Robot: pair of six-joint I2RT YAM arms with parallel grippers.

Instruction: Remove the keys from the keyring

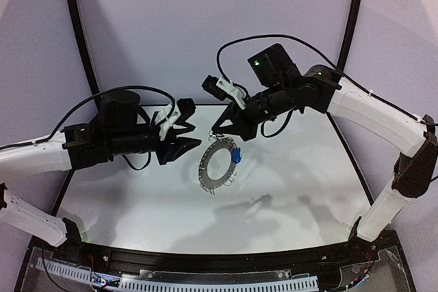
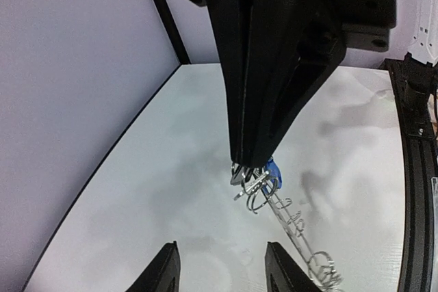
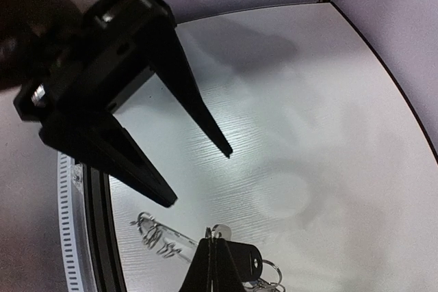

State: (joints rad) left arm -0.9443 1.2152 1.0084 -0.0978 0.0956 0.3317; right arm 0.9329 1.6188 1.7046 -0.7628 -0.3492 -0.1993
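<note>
Two claws are facing each other over the middle of the counter point(image 1: 287, 182). The right claw point(image 2: 248, 163) is pinched tight on the far rim of the keyring point(image 1: 204, 167), gripping it among the little wire loops so the ring hangs tilted below its tips. Whether the low edge touches the counter, I cannot tell. The blue key point(image 1: 235, 156) dangles on the rim just beside that pinch, and the black key point(image 3: 248, 262) sits right against the right claw's tips. The left claw point(image 3: 200, 179) is spread wide and empty, close to the ring but apart from it, aimed at the held end.

I read this as the hold-and-reach step: the ring is braced and no key is off yet. The next move calls for the left claw to close on one key head only, probably the blue one, without catching the neighbouring loops. Then the key has to be worked along its loop, not yanked.
</note>
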